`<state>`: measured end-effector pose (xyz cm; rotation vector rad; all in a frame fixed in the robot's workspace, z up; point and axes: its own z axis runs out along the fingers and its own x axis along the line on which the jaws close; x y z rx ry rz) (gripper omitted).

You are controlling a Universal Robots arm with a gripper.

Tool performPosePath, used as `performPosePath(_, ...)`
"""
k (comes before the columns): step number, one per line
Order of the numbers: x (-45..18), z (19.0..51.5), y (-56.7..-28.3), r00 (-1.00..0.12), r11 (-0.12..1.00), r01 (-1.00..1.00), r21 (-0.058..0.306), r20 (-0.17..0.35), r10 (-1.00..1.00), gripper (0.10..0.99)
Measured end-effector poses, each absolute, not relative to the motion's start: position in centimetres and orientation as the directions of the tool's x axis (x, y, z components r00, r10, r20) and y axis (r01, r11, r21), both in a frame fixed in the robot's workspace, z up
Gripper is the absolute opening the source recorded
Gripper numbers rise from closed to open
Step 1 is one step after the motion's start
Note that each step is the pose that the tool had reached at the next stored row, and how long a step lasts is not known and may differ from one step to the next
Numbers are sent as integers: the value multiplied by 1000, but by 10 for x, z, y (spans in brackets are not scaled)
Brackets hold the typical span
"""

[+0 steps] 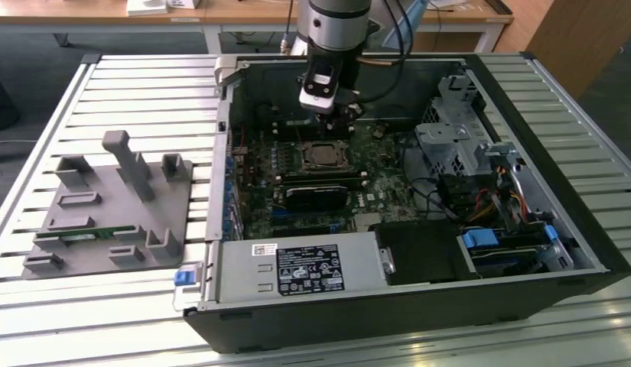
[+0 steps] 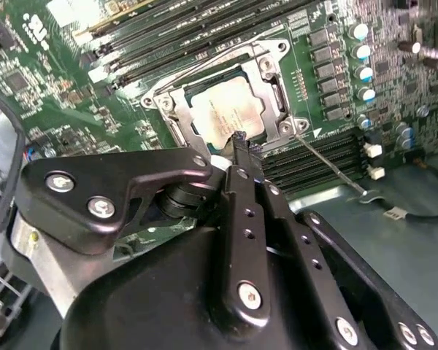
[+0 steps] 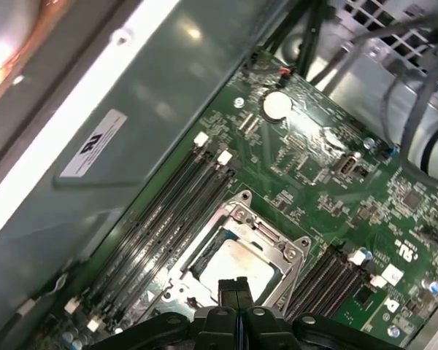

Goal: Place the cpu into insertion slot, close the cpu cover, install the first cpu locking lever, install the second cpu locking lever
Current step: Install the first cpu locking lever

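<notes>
**Pincer shut above the seated cpu**

Pincer (image 3: 233,290) is nearest the lens, with its fingers pressed together and nothing between them. The tips hang just over one edge of the insertion slot (image 3: 204,254). The cpu (image 3: 237,264) lies flat in the slot, silver face up. The cpu cover (image 3: 261,230) is down, its frame around the chip.

In the second wrist view, a thin locking lever (image 2: 328,164) runs out from a socket corner, slanting over the memory slots (image 2: 306,157).

In the exterior view, the arm stands inside the open computer case (image 1: 560,115). A grey fixture tray (image 1: 101,206) sits on the slatted surface (image 1: 141,84) at the exterior view's left, close beside the case.
</notes>
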<state>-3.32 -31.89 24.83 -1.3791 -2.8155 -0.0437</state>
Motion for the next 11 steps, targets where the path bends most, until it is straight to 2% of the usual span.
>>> performPosePath(11, -33, 248, -319, -733, 733, 680, 22, 18, 680, 106)
